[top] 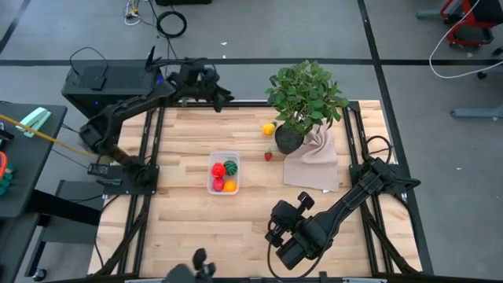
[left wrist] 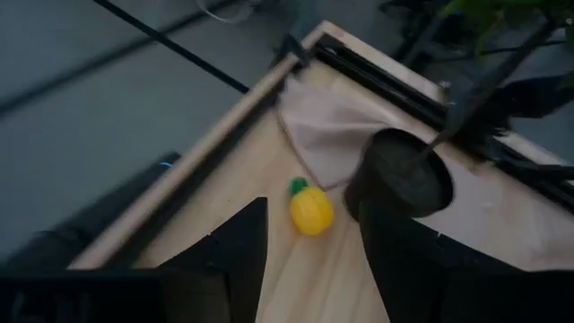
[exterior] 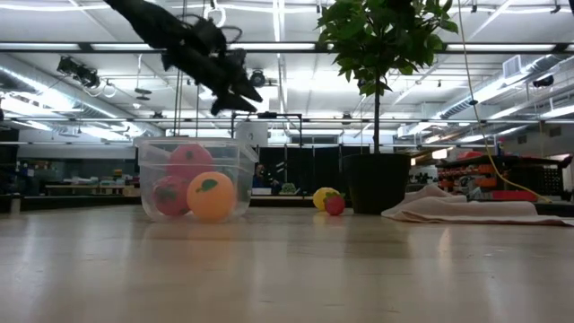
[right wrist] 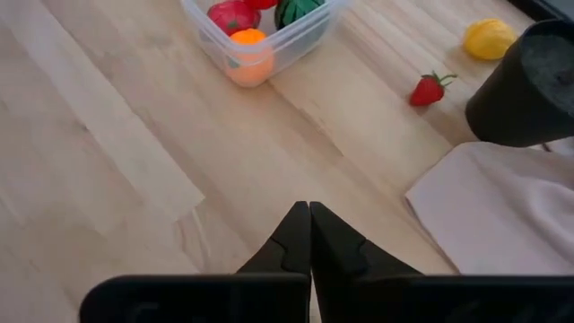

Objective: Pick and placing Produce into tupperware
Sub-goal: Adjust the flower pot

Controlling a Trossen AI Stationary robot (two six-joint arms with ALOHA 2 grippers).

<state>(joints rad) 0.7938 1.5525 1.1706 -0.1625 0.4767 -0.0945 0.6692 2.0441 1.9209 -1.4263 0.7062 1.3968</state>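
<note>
While the left tool (top: 214, 96), fingers apart, hangs above the tabletop's (top: 189, 220) far edge, the yellow fruit (left wrist: 311, 211) lies ahead of it, just beside the plant pot (left wrist: 399, 179), which a reach could knock. The tupperware (top: 223, 173) sits between both tools, the strawberry (right wrist: 429, 89) beyond the closed right tool (right wrist: 310, 235). No readable writing shows.

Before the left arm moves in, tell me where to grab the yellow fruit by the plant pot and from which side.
Grip the yellow fruit across its round body, coming straight down from above. It lies on the table close beside the black pot, so a sideways approach from the pot's side looks blocked. The open left end effector is not yet lined up with it; keep its fingers clear of the pot.
</note>
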